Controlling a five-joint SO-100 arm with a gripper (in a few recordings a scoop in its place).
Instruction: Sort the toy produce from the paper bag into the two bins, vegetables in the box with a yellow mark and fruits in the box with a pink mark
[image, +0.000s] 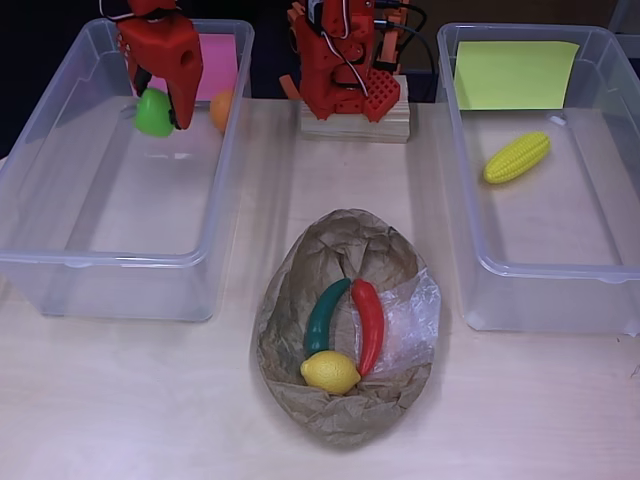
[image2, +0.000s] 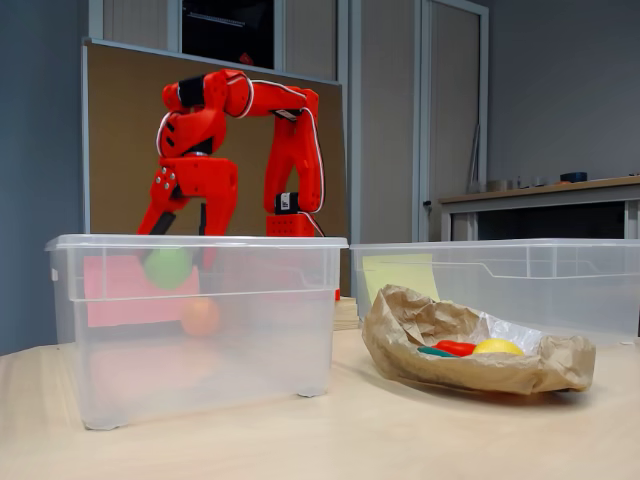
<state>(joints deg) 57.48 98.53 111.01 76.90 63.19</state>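
My red gripper (image: 160, 115) hangs over the back of the left bin (image: 60, 265), which carries the pink mark (image: 222, 62). It is opening around a round green toy fruit (image: 152, 113), seen through the bin wall in the fixed view as the green fruit (image2: 168, 268) between my gripper (image2: 178, 262) fingers. An orange fruit (image: 221, 109) lies in the same bin. The right bin (image: 520, 285) has a yellow mark (image: 515, 74) and holds a corn cob (image: 517, 157). The paper bag (image: 300, 400) holds a green pepper (image: 324, 315), a red pepper (image: 369, 322) and a lemon (image: 330, 372).
The arm's base (image: 350, 70) stands on a wooden block at the back, between the two bins. Bare tabletop runs along the front edge, either side of the bag. A brown board stands behind the arm in the fixed view.
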